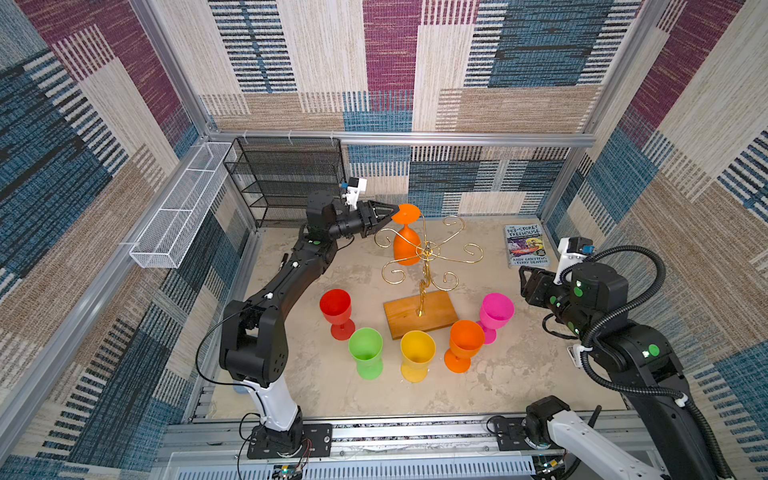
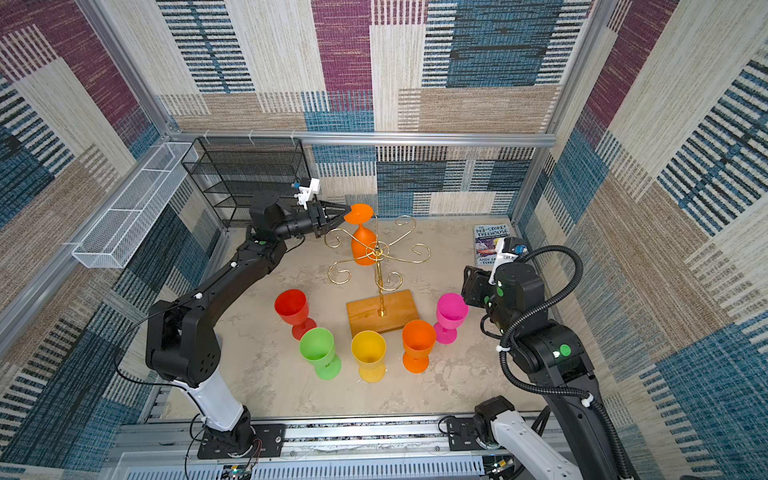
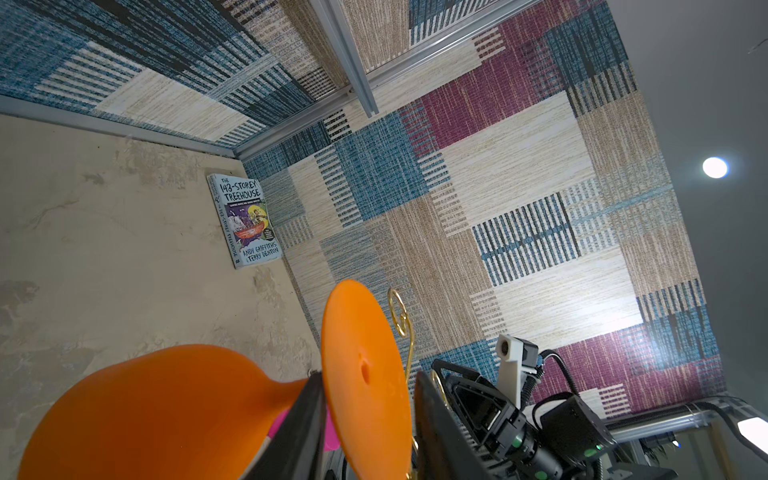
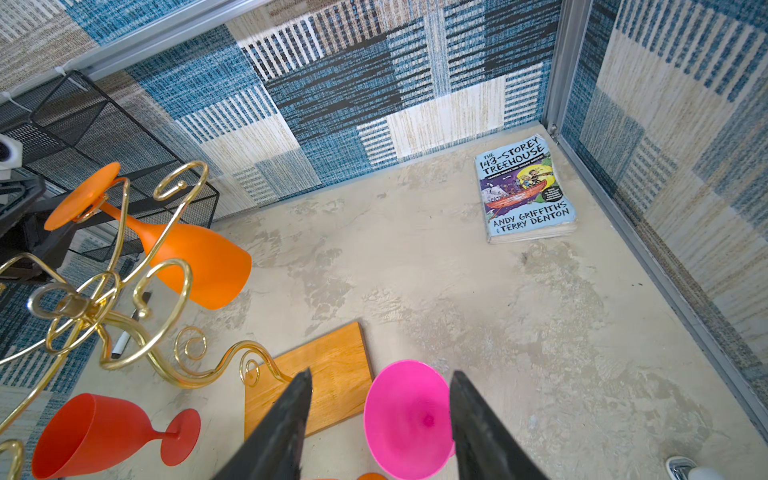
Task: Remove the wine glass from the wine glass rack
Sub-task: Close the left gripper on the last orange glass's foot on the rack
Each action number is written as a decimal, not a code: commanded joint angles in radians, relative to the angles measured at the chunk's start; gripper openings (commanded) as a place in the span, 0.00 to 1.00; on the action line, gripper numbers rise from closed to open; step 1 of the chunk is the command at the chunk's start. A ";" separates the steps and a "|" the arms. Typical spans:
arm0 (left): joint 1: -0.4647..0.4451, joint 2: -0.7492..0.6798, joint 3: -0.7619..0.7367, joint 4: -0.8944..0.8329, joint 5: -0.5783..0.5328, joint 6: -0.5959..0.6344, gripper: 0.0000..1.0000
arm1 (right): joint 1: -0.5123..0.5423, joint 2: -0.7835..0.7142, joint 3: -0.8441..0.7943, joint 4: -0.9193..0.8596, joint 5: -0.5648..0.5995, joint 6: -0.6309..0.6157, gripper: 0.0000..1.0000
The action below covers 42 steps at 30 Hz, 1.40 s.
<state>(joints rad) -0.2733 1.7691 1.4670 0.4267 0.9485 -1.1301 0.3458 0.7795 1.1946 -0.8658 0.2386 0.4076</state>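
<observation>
An orange wine glass (image 1: 406, 245) (image 2: 363, 245) hangs upside down by its foot on a far-left arm of the gold wire wine glass rack (image 1: 428, 251) (image 2: 376, 249), which stands on a wooden base (image 1: 419, 313). My left gripper (image 1: 392, 214) (image 2: 347, 214) reaches the foot from the left. In the left wrist view its fingers straddle the round foot (image 3: 365, 374): one touches its underside by the stem, while a narrow gap holding gold wire (image 3: 399, 311) separates the other. My right gripper (image 4: 381, 374) (image 1: 525, 282) hangs open and empty above a pink glass (image 4: 409, 419).
Red (image 1: 336, 309), green (image 1: 365, 347), yellow (image 1: 417, 353), orange (image 1: 465, 343) and pink (image 1: 496, 311) glasses stand upright around the front of the base. A book (image 1: 525, 245) lies at the back right. A black mesh shelf (image 1: 286, 178) and white basket (image 1: 178, 208) line the back left.
</observation>
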 commanded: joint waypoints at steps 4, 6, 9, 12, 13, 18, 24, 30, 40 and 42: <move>0.000 0.006 0.006 0.021 0.019 0.003 0.29 | 0.001 -0.008 -0.005 0.032 0.013 0.010 0.55; 0.000 0.006 0.004 0.022 0.021 0.002 0.26 | 0.001 -0.008 -0.007 0.032 0.012 0.010 0.55; 0.000 0.007 0.003 0.025 0.022 0.000 0.21 | 0.000 -0.008 -0.010 0.037 0.011 0.009 0.55; 0.000 0.007 0.004 0.031 0.024 -0.009 0.16 | 0.000 -0.009 -0.013 0.037 0.012 0.008 0.55; 0.000 0.009 0.004 0.037 0.026 -0.014 0.14 | 0.000 -0.008 -0.013 0.039 0.010 0.008 0.55; 0.001 0.019 0.012 0.086 0.038 -0.061 0.05 | 0.000 -0.013 -0.016 0.039 0.010 0.008 0.56; 0.005 0.035 0.031 0.129 0.051 -0.100 0.00 | 0.000 -0.020 -0.016 0.037 0.009 0.008 0.56; 0.008 0.035 0.057 0.117 0.056 -0.098 0.00 | 0.000 -0.023 -0.013 0.033 0.013 0.007 0.56; 0.002 0.059 0.091 0.119 0.065 -0.109 0.00 | 0.000 -0.014 -0.016 0.050 0.000 0.000 0.56; -0.001 0.064 0.097 0.121 0.067 -0.112 0.00 | 0.000 -0.011 -0.018 0.054 -0.003 -0.001 0.56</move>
<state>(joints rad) -0.2718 1.8286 1.5475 0.5045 1.0019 -1.2354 0.3458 0.7666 1.1797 -0.8536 0.2375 0.4068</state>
